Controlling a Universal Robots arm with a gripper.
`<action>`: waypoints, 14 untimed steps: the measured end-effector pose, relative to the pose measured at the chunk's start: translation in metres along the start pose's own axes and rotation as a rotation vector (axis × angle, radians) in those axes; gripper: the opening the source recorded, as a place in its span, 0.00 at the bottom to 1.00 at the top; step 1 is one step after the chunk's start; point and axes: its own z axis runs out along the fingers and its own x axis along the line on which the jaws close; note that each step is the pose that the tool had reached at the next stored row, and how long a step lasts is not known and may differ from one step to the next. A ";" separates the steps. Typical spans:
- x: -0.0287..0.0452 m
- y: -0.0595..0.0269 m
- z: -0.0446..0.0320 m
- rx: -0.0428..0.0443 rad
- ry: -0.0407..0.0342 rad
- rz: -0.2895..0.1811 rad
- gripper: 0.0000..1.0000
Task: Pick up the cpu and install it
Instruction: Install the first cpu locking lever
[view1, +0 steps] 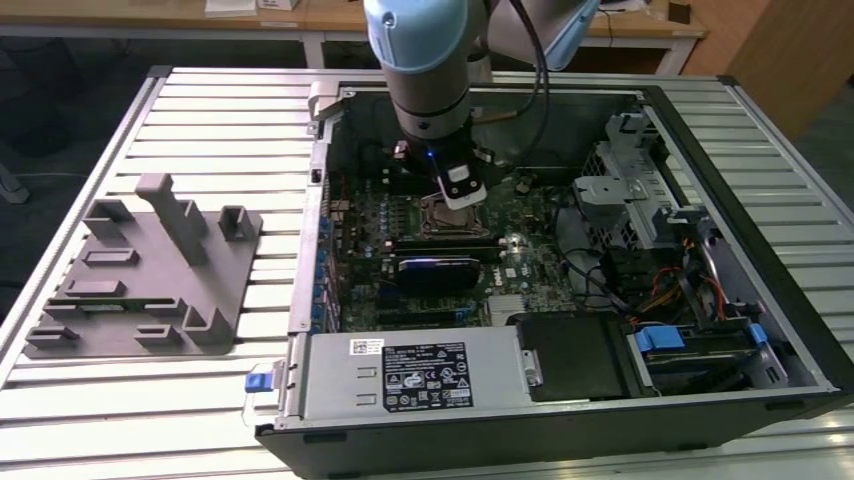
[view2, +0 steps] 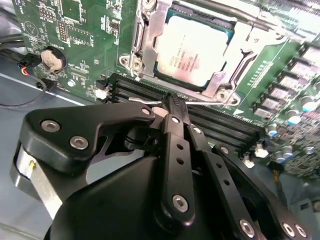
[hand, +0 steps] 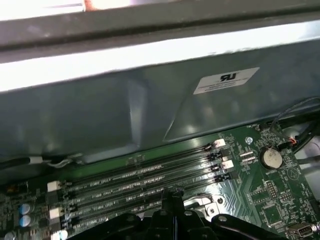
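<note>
1. At the exterior view's left, a grey fixture (view1: 144, 270) with upright posts lies on the slatted table (view1: 200, 120), well apart from the open computer case (view1: 561, 400).
2. Inside the case, the green motherboard (view1: 400, 240) fills the left half. A metal-cased power supply (view1: 407, 375) sits along the near edge at about 6 o'clock from the socket, and a drive cage (view1: 641, 200) with bundled cables stands toward 3 o'clock.
3. The arm (view1: 427, 60) comes down from 12 o'clock into the case, and the gripper (view1: 463, 192) hangs just above the socket area, near its 1 o'clock corner.
4. In the second wrist view, the cpu (view2: 192, 50) lies flat in the socket (view2: 150, 30), silvery top up, framed by the metal load plate. Nothing rests on top of it.
5. In that same view the gripper (view2: 172, 107) has its black fingers (view2: 176, 117) pressed together, clenched on nothing, with the tips over the thin metal lever (view2: 145, 101) that runs along the socket's edge beside the memory slots (view2: 220, 125). Whether the tips touch the lever cannot be told.
6. A round coin battery (view2: 52, 59) sits on the board at about 9 o'clock from the cpu.
7. In the first wrist view, the fingertips (hand: 172, 197) hover over the empty memory slots (hand: 140, 175), with the case's metal wall (hand: 125, 115) rising just behind them and the coin battery (hand: 272, 158) off toward 3 o'clock.
</note>
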 end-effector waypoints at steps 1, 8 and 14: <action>0.0000 -0.0001 0.0002 0.0069 0.0011 -0.010 0.11; 0.0007 0.0012 0.0020 0.0156 0.0079 -0.038 0.11; 0.0020 0.0053 0.0037 0.0155 0.0080 -0.038 0.11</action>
